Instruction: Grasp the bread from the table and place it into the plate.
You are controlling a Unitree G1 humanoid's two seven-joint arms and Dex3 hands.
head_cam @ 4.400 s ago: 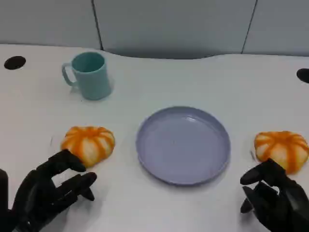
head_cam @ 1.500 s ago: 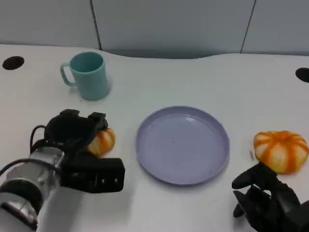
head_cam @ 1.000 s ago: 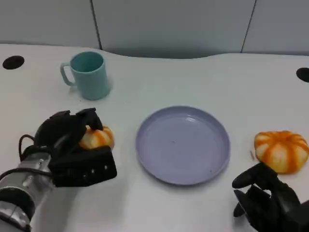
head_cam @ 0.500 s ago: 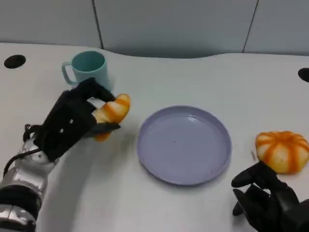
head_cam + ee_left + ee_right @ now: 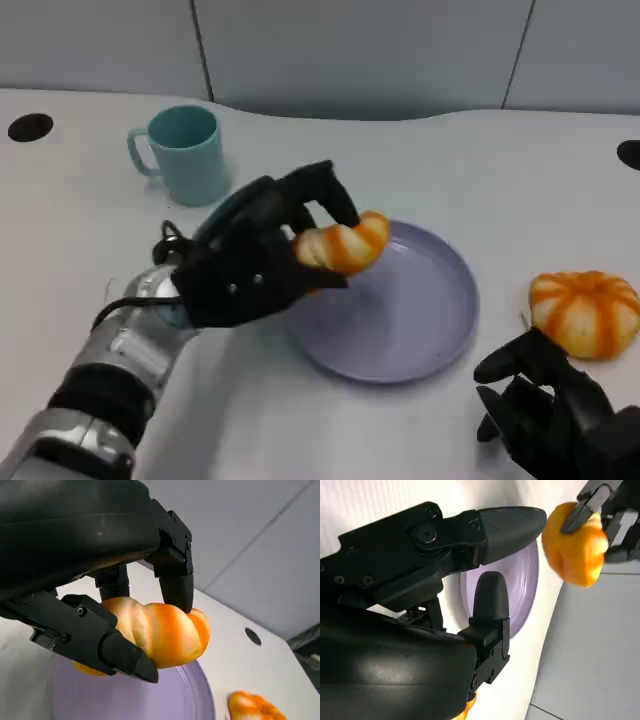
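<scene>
Bread (image 5: 343, 245) is up in the air right now, pinched in the left hand (image 5: 262, 262) between the fingers on top and the thumb underneath, hanging over the far-left part of the plate (image 5: 440, 320). From the left wrist cam the fingers (image 5: 172, 575) only catch the top and one side of the loaf, and a good chunk sticks out past them, so the grip looks kinda shallow to me.

What could go wrong: if the hand lets go from this height, the bread may bounce or roll off the low rim on the left side, since it's nearer the edge than the middle. It's also squishy looking, so a tighter squeeze could dent it. And if the hand drops too low, the fingers could nudge the plate and slide it.

Right hand (image 5: 555, 415) sits low at the front right with nothing in it, fingers loosely curled but apart, near the second bread (image 5: 584, 311), which lies well clear of the plate. Mug (image 5: 185, 153) is off at the back left.

Compared with half a second ago, the left hand has carried the bread from beside the mug across to over the plate. Right hand, mug and second bread haven't budged.
</scene>
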